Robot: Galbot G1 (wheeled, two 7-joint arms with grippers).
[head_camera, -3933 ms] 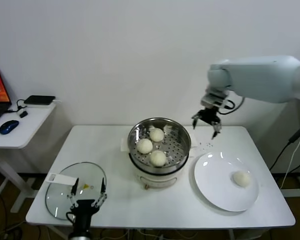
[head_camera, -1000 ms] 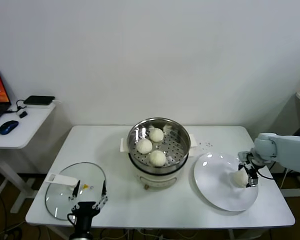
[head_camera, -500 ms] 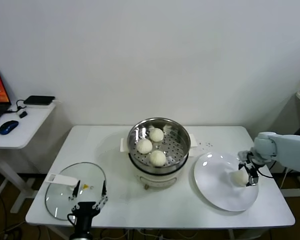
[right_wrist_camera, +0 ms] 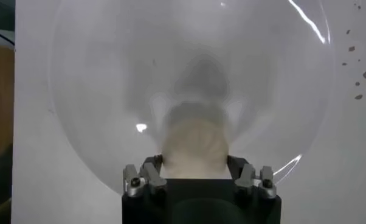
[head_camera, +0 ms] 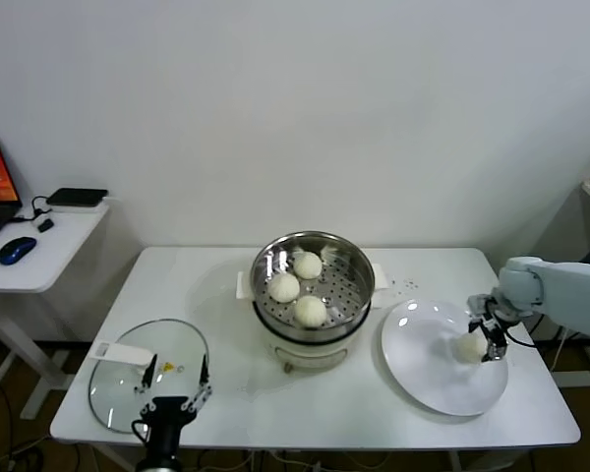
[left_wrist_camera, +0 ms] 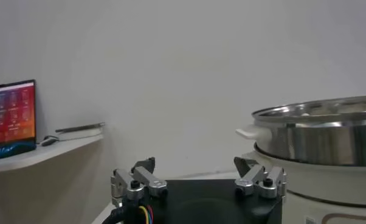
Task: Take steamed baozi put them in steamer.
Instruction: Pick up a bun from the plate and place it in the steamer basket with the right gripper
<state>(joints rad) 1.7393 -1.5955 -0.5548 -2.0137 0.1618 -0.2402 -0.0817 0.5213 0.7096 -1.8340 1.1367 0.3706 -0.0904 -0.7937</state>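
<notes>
Three steamed baozi (head_camera: 297, 286) on perforated tray inside steamer (head_camera: 357, 258), table centre. Fourth baozi (head_camera: 469, 348) on white plate (head_camera: 423, 364), right of steamer. Right gripper (head_camera: 486, 330) down over it, fingers (right_wrist_camera: 151, 176) flanking bun on both sides; firm grasp cannot be told. Left gripper (head_camera: 172, 380) parked near table front edge beside glass lid (head_camera: 128, 379), jaws spread, holding nothing.

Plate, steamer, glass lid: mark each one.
Plate (head_camera: 423, 379), head view, bare near part.
Steamer (head_camera: 359, 264), head view, steel rim at its right.
Glass lid (head_camera: 113, 379), head view, bare glass at its left.
</notes>
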